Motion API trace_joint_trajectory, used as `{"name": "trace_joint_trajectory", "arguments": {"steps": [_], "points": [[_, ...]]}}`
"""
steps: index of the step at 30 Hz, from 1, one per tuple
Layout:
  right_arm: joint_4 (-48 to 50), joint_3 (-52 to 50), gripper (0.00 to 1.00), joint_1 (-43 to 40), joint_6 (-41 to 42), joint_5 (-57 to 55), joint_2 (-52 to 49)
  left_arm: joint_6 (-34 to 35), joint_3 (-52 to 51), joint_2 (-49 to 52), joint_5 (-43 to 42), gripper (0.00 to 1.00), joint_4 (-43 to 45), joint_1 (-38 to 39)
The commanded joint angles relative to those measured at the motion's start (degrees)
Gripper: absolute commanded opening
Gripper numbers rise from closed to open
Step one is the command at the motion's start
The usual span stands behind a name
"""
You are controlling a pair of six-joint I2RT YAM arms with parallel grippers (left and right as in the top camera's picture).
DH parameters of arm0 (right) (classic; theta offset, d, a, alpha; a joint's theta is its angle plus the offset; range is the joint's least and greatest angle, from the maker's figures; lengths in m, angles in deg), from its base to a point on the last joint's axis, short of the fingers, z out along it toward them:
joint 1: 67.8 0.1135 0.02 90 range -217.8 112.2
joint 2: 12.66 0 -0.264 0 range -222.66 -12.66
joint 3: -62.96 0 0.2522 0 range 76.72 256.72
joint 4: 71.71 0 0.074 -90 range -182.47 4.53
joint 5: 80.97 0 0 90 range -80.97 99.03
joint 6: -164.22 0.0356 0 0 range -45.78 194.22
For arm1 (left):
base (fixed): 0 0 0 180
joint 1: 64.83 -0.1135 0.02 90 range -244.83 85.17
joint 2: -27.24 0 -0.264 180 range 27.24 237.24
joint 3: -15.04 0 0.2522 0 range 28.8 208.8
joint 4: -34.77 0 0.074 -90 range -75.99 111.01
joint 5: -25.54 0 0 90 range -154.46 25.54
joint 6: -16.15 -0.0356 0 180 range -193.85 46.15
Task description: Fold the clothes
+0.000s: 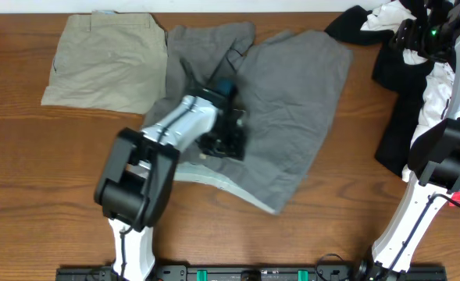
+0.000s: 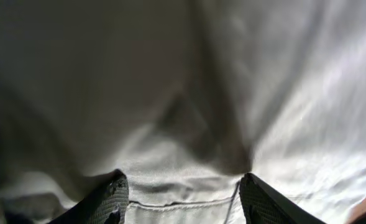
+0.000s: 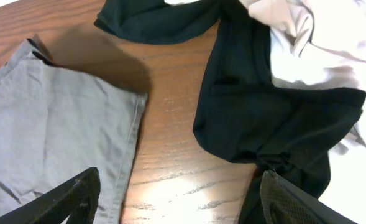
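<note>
- table [image 1: 26, 156]: wood-grain top, brown, smooth, slight sheen w/ glare patch
- grey shorts [image 1: 292, 117]: woven cloth, matt, creased; stitched hem, paler lining at edge
- khaki shorts [image 1: 105, 62]: beige cloth, matt, lightly creased
- black garments [image 3: 263, 118]: soft cloth, matt
- white shirt [image 3: 332, 31]: thin cloth, smooth, rumpled
- left arm [image 1: 179, 125]: white shell, plastic look, glossy
- left gripper [image 2: 183, 177]: fingers black, matt, finely textured

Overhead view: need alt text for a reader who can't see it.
Left gripper is down on crumpled grey shorts at the middle of a wooden table. Beige shorts lie flat at the far left; a pile of black and white clothes sits at the right edge.
</note>
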Motion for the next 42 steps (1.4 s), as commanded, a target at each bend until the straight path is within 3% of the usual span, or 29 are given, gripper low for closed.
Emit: {"name": "trace_joint_trajectory", "arguments": {"steps": [1,9,20,29,33,35,42], "points": [[-0.3,-0.1,0.8,2.0,-1.1,0.8,0.7,2.4,-0.5,2.7,1.5,0.6,-0.5,-5.5],[4.8,-10.0,0.81,7.7,-0.7,1.4,0.7,1.1,1.3,-8.8,-3.4,0.61,-1.2,-7.0],[17.2,-25.0,0.8,12.0,2.2,1.4,0.7,1.1,1.3,-26.9,-1.5,0.76,-5.3,-4.0],[29.1,-34.2,0.76,12.9,7.0,-0.4,0.7,2.0,0.9,-24.5,10.3,0.77,-9.6,6.5],[33.1,-36.8,0.51,13.9,7.3,-0.5,0.7,3.3,0.8,-22.4,10.6,0.77,-10.0,9.8],[33.5,-37.0,0.47,14.4,7.3,-0.8,0.7,3.3,0.8,-21.0,10.6,0.77,-11.3,11.3],[34.1,-37.0,0.49,15.2,7.3,-0.8,0.7,1.8,0.8,-14.6,9.9,0.78,-16.5,17.5]]}}
